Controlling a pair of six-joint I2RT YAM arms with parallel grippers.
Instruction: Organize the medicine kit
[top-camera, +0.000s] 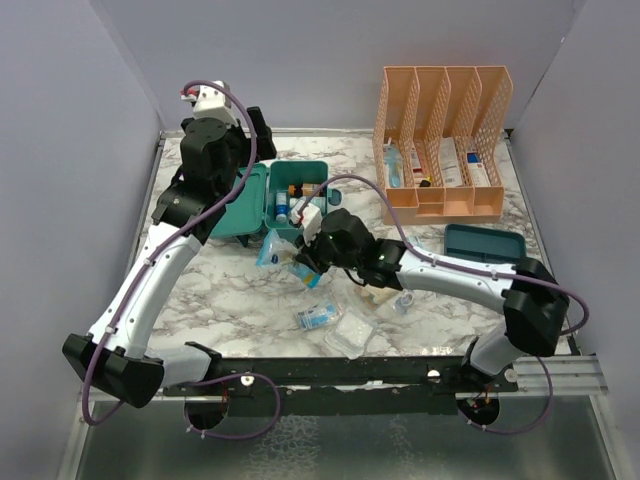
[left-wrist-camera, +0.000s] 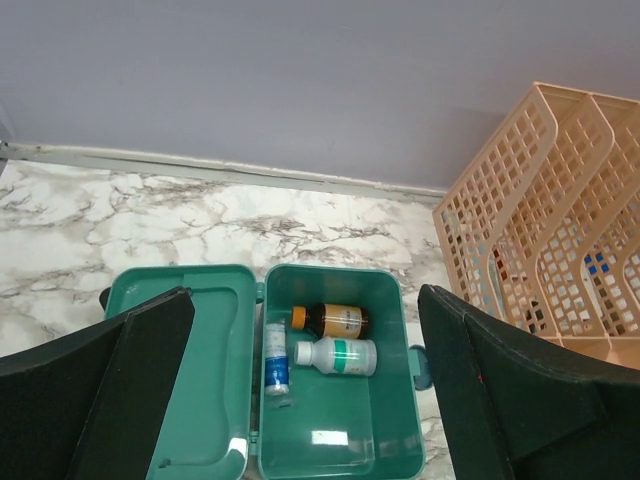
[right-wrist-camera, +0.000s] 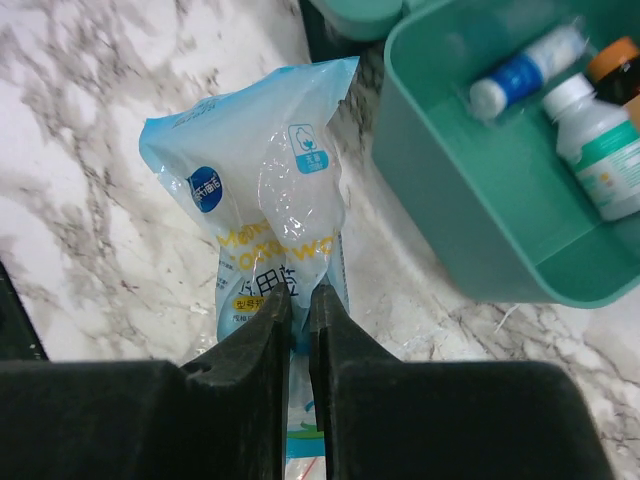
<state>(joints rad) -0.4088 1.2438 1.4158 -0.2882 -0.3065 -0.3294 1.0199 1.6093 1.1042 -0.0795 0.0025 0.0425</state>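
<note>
The teal medicine kit (top-camera: 313, 172) stands open at the back left, its lid (top-camera: 245, 205) folded out to the left. It also shows in the left wrist view (left-wrist-camera: 385, 445). Inside lie a brown bottle (left-wrist-camera: 336, 320), a white bottle (left-wrist-camera: 340, 356) and a small blue-and-white tube (left-wrist-camera: 277, 363). My left gripper (left-wrist-camera: 305, 400) hovers open above the kit, empty. My right gripper (right-wrist-camera: 300, 300) is shut on a pale blue plastic packet (right-wrist-camera: 262, 190), held just in front of the kit's near wall (right-wrist-camera: 470, 215). The packet also shows in the top view (top-camera: 274, 248).
An orange mesh file organizer (top-camera: 442, 140) with boxes in it stands at the back right. A dark teal tray (top-camera: 484, 243) lies at the right. Clear packets (top-camera: 318, 317) (top-camera: 352, 333) and a small vial (top-camera: 404, 301) lie near the front middle.
</note>
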